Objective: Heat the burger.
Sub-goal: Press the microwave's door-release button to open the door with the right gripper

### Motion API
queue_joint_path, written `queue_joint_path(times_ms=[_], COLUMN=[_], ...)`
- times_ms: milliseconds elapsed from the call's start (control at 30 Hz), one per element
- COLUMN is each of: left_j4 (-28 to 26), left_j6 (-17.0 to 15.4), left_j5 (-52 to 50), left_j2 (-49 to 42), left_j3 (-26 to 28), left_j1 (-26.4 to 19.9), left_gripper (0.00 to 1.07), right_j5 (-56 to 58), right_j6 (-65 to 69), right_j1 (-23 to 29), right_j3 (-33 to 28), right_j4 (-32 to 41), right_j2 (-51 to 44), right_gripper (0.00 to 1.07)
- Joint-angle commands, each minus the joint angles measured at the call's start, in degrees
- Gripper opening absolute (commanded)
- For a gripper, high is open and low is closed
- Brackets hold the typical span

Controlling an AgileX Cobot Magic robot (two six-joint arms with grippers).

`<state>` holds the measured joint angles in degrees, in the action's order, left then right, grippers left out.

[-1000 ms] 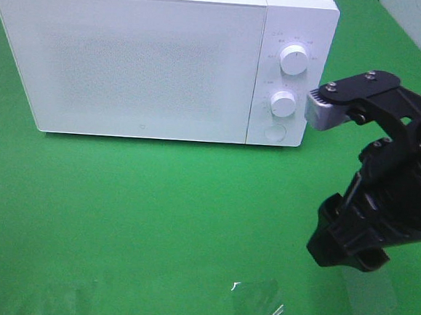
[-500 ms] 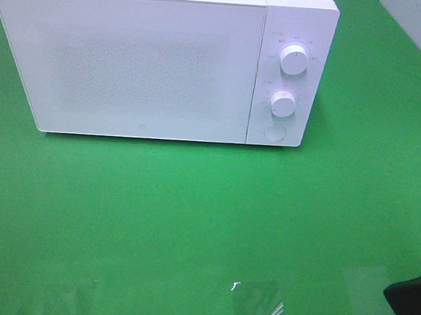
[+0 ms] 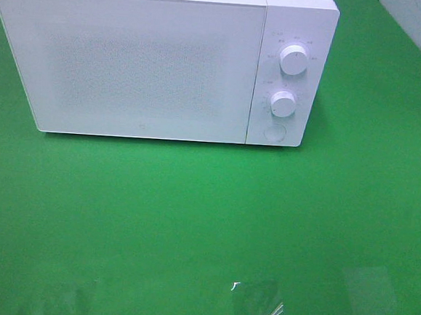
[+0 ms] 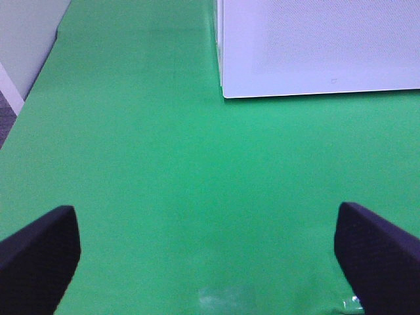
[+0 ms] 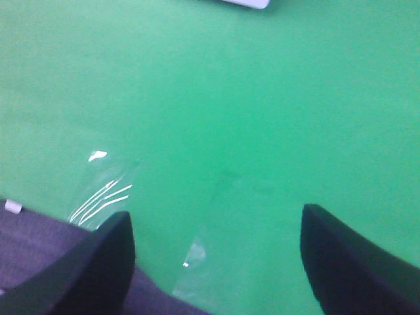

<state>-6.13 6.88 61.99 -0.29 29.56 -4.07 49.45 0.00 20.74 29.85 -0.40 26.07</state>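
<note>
Presently, white microwave [image 3: 145, 65] sits at the back of the green surface [image 3: 191, 214], door shut, with an upper knob [image 3: 295, 60] and a lower knob [image 3: 282, 103] stacked above a round button [image 3: 274, 132] on its right-hand panel; burger not to be seen in any view. Left end effector [image 4: 205, 226] spread wide over bare green just off the microwave's front lower corner, nothing between its dark fingers [image 4: 39, 252]. Right end effector [image 5: 216, 223] likewise spread and empty, hanging over the surface near a glossy clear tape patch [image 5: 105, 187].
</note>
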Motion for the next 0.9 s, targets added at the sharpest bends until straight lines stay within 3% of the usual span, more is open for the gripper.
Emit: queue_joint_path(times_ms=[33, 133, 433, 900], left_j4=[-0.1, -0.1, -0.1, -0.1], left_j6=[-0.5, -0.5, -0.5, -0.5], left_j5=[-0.7, -0.7, -0.7, -0.7], left_j2=[-1.0, -1.0, -1.0, -0.8], left_j3=[0.1, 0.1, 0.1, 0.1], left_j1=[-0.2, -0.2, -0.2, -0.2], left_gripper=[0.98, 0.98, 0.98, 0.98], right_j5=[0.5, 3.9, 5.7, 5.6], right_j6=[0.0, 0.0, 0.0, 0.0], right_j1=[-6.5, -11.6, -18.8, -20.6], right_j3=[-0.2, -0.5, -1.7, -1.7], right_j4=[-0.4, -0.6, -0.6, -0.6], right_j2=[-6.8, -12.5, -25.8, -27.9], right_gripper=[0.68, 0.68, 0.67, 0.64])
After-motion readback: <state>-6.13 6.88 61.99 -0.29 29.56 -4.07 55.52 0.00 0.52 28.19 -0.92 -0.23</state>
